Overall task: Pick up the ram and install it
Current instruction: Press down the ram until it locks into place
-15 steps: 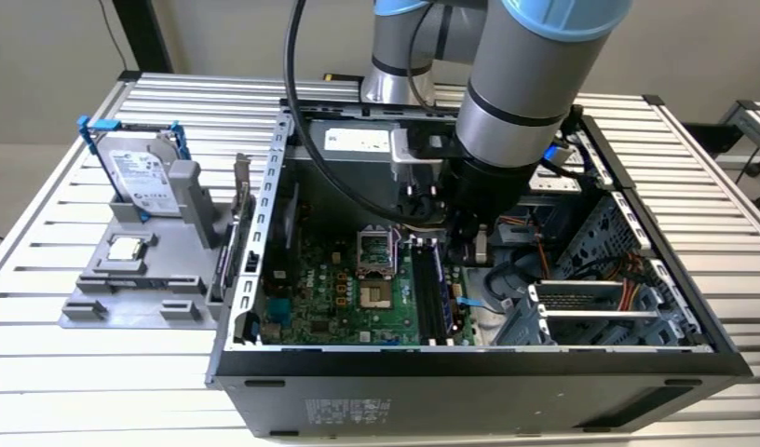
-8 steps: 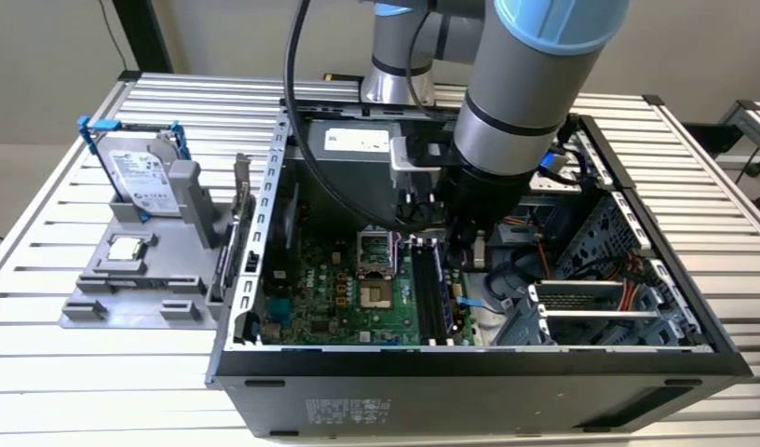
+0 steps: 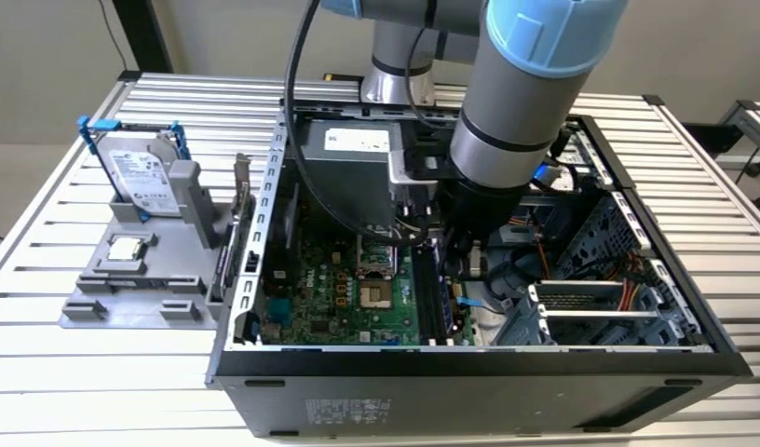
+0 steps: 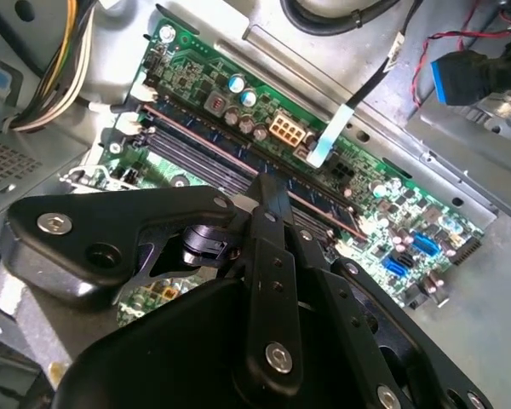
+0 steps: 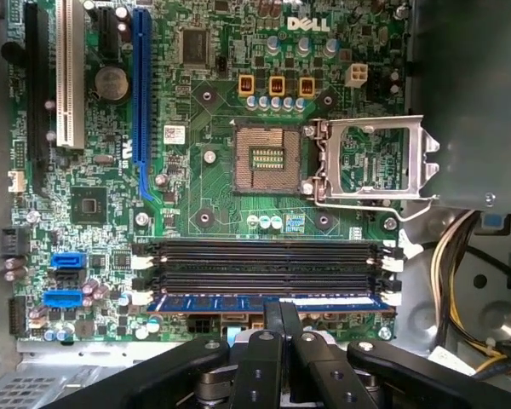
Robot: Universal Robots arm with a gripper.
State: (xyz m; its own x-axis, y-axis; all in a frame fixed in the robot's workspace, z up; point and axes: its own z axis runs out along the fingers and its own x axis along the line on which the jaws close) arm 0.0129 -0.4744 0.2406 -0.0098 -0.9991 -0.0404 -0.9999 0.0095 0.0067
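The ram (image 5: 204,302) is a long thin stick with a row of dark chips. It lies along the outermost of the black memory slots (image 5: 264,264) on the green motherboard (image 5: 204,187), between the white end clips. My gripper (image 5: 282,313) is shut, its two black fingers pressed together, with the tips resting on the ram's top edge near the middle of its length. In the second wrist view the gripper (image 4: 266,181) comes down to a point on the same slot row (image 4: 204,153). In the exterior view the gripper (image 3: 460,279) reaches down inside the open computer case (image 3: 480,358).
The processor socket (image 5: 264,158) stands open with its metal frame (image 5: 375,158) flipped aside. Cable bundles (image 5: 456,281) lie close beside the slots. Outside the case, a grey holder (image 3: 94,312) carries a blue-handled hard drive (image 3: 144,177) and a small square processor chip (image 3: 128,249).
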